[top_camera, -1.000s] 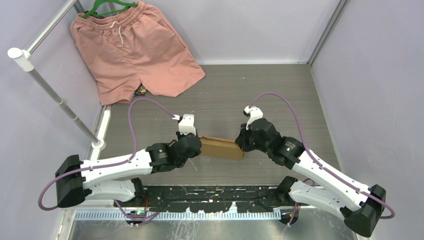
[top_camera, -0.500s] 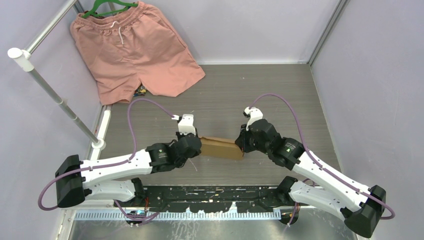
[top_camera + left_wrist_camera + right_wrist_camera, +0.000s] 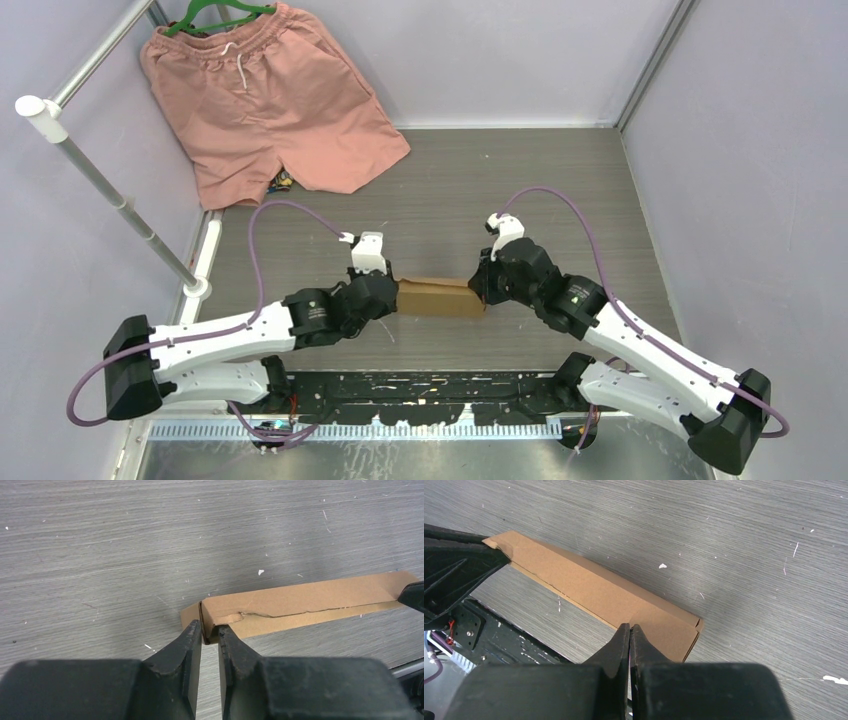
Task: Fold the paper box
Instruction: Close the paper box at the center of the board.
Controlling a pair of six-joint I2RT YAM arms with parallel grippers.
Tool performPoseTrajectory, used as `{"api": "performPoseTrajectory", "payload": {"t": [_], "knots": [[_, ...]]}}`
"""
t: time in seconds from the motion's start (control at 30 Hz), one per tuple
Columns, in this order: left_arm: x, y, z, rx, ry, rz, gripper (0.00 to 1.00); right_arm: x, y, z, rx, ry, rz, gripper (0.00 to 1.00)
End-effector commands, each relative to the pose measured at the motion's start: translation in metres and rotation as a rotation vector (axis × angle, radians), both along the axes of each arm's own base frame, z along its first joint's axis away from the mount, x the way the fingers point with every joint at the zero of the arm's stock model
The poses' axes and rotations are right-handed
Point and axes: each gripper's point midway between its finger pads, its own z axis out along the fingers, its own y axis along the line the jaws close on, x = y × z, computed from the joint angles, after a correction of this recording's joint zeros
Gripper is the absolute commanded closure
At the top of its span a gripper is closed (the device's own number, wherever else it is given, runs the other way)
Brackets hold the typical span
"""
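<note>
where the paper box (image 3: 440, 297) lies: on the grey table (image 3: 560, 180), close to the arm bases, stretched lengthwise between the two grippers; the salmon shorts (image 3: 270, 100) are well apart at the far left corner.
left gripper (image 3: 209, 630): opening at the box's left end, with its fingers a little apart and no longer pinching the cardboard.
right gripper (image 3: 626, 630): clamped on the near edge by the right end, its fingers almost meeting on the thin layer.
box shape: long, narrow and folded low; in the left wrist view a ragged line runs along its near face.
step, as i judge it: only the right end is still held to set or press a fold.
risk, tearing: if the arms pull apart or twist against each other, the ragged line could split further.
risk, slipping: the right grip takes only a sliver of edge, so a lift or a push could let that end slide out.
risk, crushing: a hard pinch on corrugated board may dent the corner and spoil the crease.
risk, springing: if the right end is let go early, the fold may open again.
</note>
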Motion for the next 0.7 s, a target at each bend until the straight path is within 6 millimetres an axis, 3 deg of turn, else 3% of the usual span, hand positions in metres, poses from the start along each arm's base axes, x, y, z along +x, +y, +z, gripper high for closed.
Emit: {"api": "performPoseTrajectory", "payload": {"t": [0.0,0.27,0.67], "knots": [[-0.017,0.02,-0.023,0.093,0.071,-0.026,0.79,-0.01,-0.008,-0.027,-0.071,0.067,0.006,0.96],[-0.016,0.028,-0.015,0.102,0.05,-0.019,0.76,-0.008,-0.007,-0.03,-0.073,0.069,0.003,0.96],[-0.018,0.016,0.001,0.047,0.015,-0.093,0.81,-0.006,-0.008,-0.03,-0.084,0.062,-0.001,0.96]]}}
